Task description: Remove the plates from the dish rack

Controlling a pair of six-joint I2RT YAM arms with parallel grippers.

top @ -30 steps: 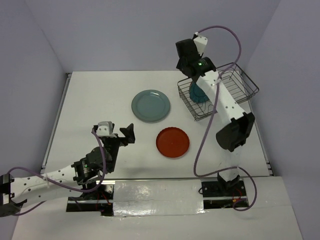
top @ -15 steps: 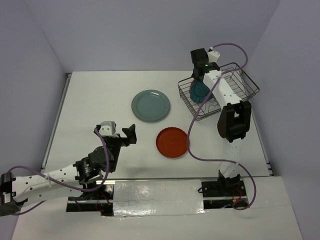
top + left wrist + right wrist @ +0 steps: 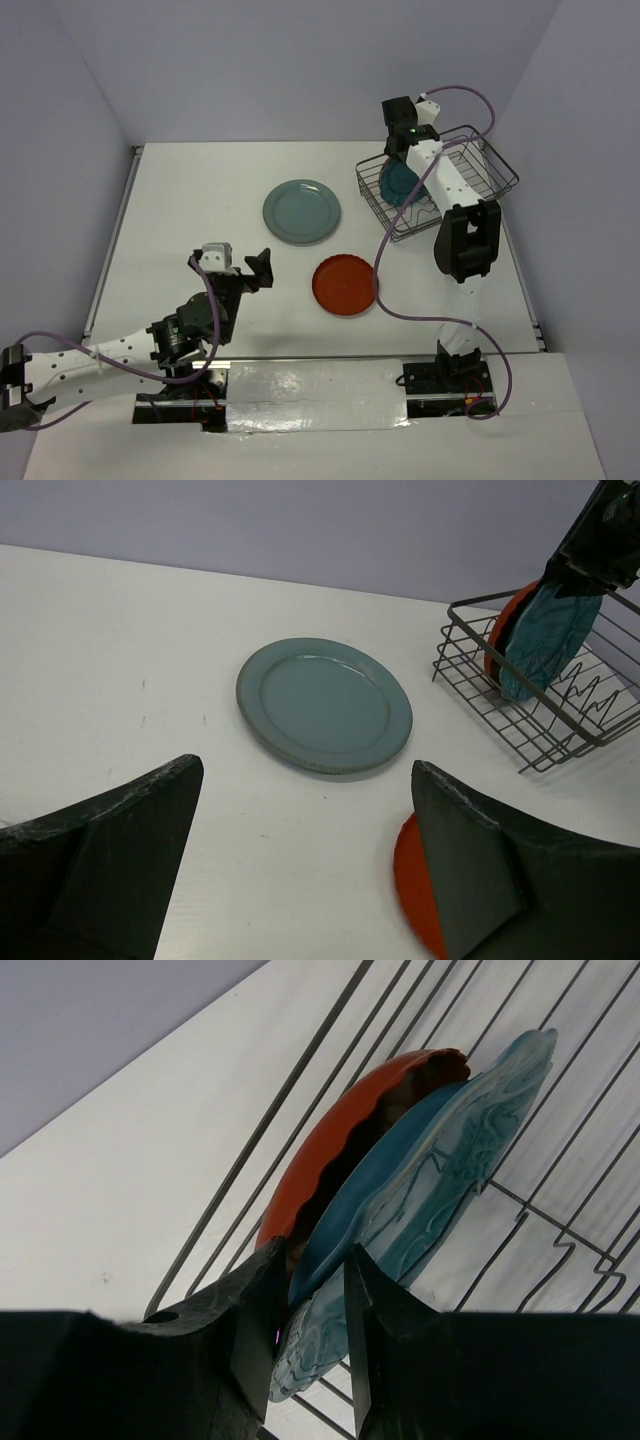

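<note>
- L arm (image 3: 100, 352) & R arm (image 3: 448, 182): white links, blk joints
- purple cable (image 3: 377, 285) along ea.
- green LED (image 3: 411, 129) on R wrist
- fingers (image 3: 110, 860): matte blk, wedge-shaped

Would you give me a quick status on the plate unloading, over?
Left tool open, empty. Right tool astride teal plate rim in dish rack, grip unconfirmed. Red-orange plate racked tight alongside.

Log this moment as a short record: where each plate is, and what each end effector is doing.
On table: grey-green plate, flat; red plate, flat, nearer the arms
In dish rack: teal plate, on edge; red-orange plate right behind it
Left end effector: open, empty, above the table
Right end effector: fingers astride the teal plate's rim; grip unclear
</note>
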